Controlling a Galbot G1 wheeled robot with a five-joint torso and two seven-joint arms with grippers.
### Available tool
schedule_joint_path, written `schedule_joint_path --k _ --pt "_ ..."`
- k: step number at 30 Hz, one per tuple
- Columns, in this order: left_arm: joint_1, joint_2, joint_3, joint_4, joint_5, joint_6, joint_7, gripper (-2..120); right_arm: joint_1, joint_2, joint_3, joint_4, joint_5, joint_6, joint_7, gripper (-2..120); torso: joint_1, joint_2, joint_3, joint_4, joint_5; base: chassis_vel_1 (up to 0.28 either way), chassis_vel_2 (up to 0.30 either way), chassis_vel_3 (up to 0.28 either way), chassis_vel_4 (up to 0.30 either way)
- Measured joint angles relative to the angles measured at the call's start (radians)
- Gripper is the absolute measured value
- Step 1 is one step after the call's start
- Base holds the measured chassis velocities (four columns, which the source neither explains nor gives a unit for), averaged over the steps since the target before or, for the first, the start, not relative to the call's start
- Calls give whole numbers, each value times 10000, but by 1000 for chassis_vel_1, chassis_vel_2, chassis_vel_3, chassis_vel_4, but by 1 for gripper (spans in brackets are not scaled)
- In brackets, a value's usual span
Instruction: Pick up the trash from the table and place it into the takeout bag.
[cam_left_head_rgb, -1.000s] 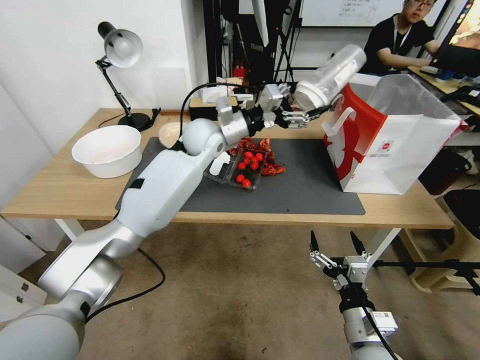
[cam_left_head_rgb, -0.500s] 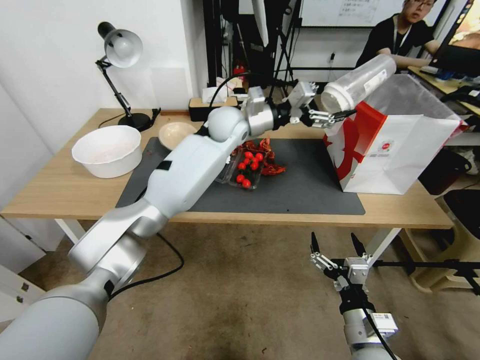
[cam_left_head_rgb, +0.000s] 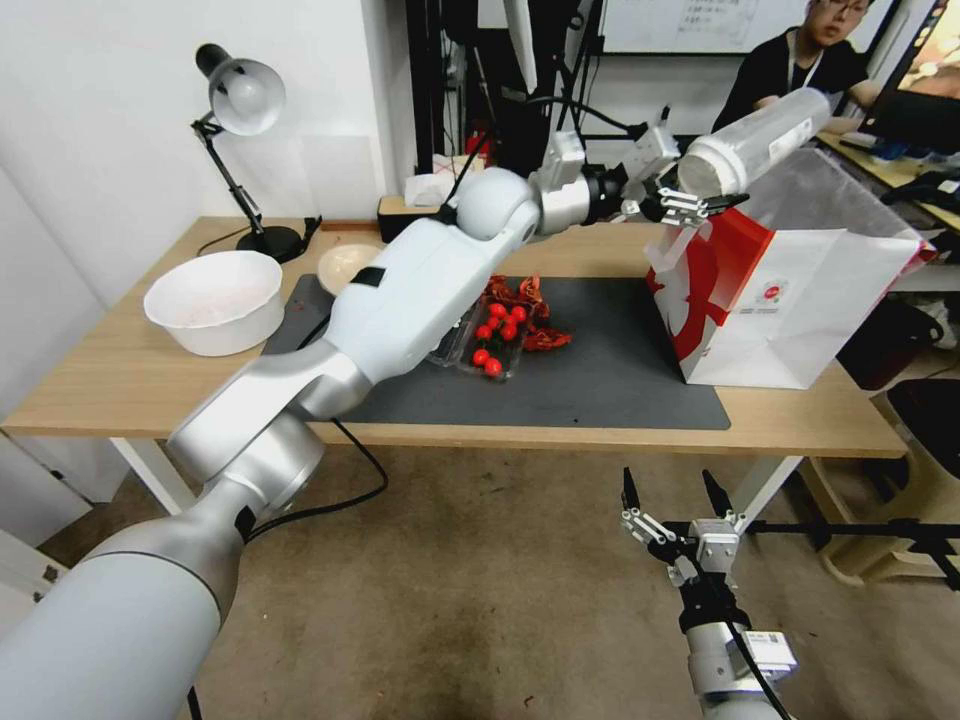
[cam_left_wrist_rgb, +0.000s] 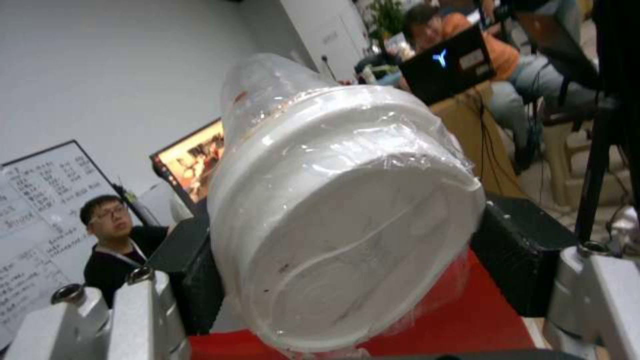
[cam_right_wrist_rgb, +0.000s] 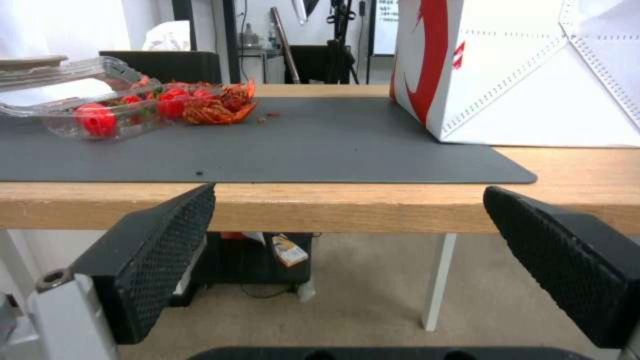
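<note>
1. Looking through the head view, we saw the left arm stretched across the table (cam_left_head_rgb: 130, 385) with the left gripper (cam_left_head_rgb: 690, 205) raised at the left top edge of the takeout bag (cam_left_head_rgb: 790, 300). Its fingers were clenched on the white-lidded end of a translucent cup (cam_left_head_rgb: 760, 140), which lay tilted in the air with its far end pointing up and away, over the bag's open mouth. The bag stood upright on the table's right part, partly on the dark grey mat (cam_left_head_rgb: 620, 380). A clear tray of red fruit (cam_left_head_rgb: 495, 345) with red scraps beside it lay on the mat, a beige bowl (cam_left_head_rgb: 345, 265) sat behind the arm, and a white bowl (cam_left_head_rgb: 212, 300) rested on the bare wood to the left. The right gripper (cam_left_head_rgb: 670, 495) hung low in front of the table, spread apart and holding nothing.

2. From the left wrist view, we saw the cup's (cam_left_wrist_rgb: 347, 210) white lid filling the space between the two dark pads (cam_left_wrist_rgb: 187, 280), wrapped in clear film, with the bag's red panel (cam_left_wrist_rgb: 467, 330) just beneath it.

3. From the right wrist view, we saw the pads (cam_right_wrist_rgb: 160, 250) wide apart below the table edge (cam_right_wrist_rgb: 320, 207), the tray (cam_right_wrist_rgb: 100, 117) and the bag (cam_right_wrist_rgb: 520, 75) well apart on the mat (cam_right_wrist_rgb: 300, 150).
</note>
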Motion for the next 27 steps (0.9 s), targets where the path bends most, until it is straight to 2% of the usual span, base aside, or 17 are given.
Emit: schedule_joint_path --k 4,13,20,22,23,26,27 --pt "-282 -183 196 170 342 162 -215 74 -7 81 -8 -8 -52 12 -3 100 0 0 -1 2 -2 0 0 0 0" --pt "-862 -588 624 461 1898 87 -736 74 -53 216 -6 -84 -139 76 -10 100 0 0 0 0 0 0 0 0 0" --pt "-1037 -608 961 204 3045 1 -870 74 -75 235 30 -98 -147 97 -9 100 0 -1 0 0 -1 0 0 0 0" --pt "-1076 -606 1024 178 3058 -12 -932 74 -62 244 30 -128 -151 97 -9 100 0 0 0 0 -1 0 0 0 0" --pt "-1112 -605 1069 163 3055 -32 -993 79 -57 245 30 -140 -160 97 -9 100 0 0 0 1 -1 0 0 0 0" --pt "-1134 -603 1104 152 3053 -42 -1022 82 -57 246 29 -143 -164 97 -9 100 0 -1 0 2 -1 0 0 0 0" --pt "-1143 -602 1120 145 3053 -47 -1034 92 -58 246 28 -143 -166 97 -10 100 0 0 0 1 -1 0 0 0 0"
